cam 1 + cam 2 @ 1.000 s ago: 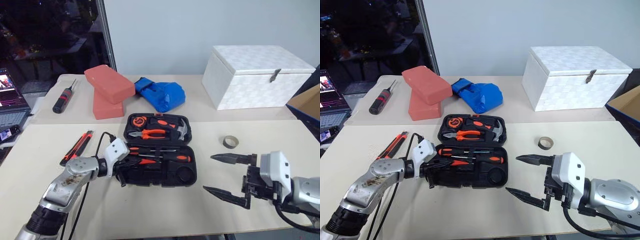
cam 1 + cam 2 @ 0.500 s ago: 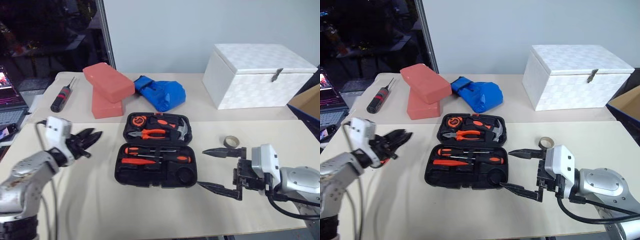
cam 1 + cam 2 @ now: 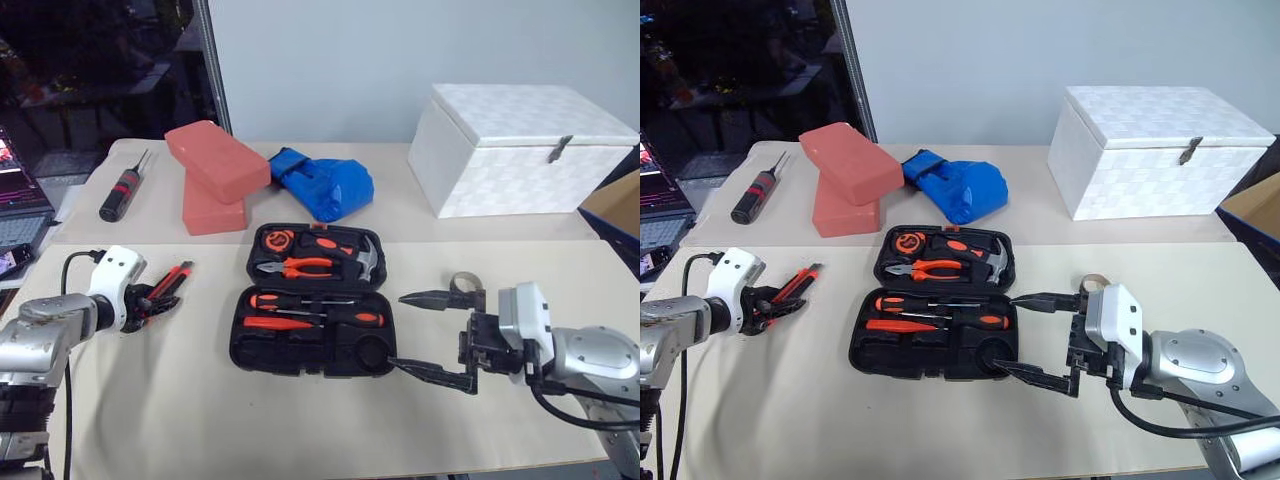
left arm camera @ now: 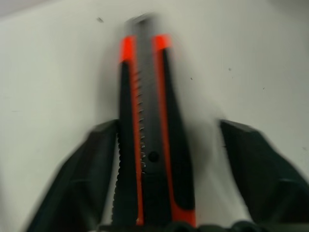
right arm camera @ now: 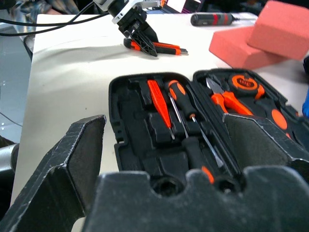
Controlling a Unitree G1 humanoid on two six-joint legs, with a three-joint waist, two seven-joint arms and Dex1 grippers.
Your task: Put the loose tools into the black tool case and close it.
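Black fingers of the left gripper straddle the utility knife, parted, not clamped. Right gripper gapes empty beside the open tool case, screwdrivers stowed; tape roll remains outside.

Utility knife: blurred in left wrist view; near end cut by the bottom edge, between the left gripper's fingers, contact not readable.

Head views, lower left: left gripper covers the knife's near end.

Tape roll, right of centre: partly behind the right gripper.

Cardboard box: cut by the right edge.

Laptop: cut by the left edge; screen unreadable.

Tool case: near rim hidden behind the gripper body in right wrist view.
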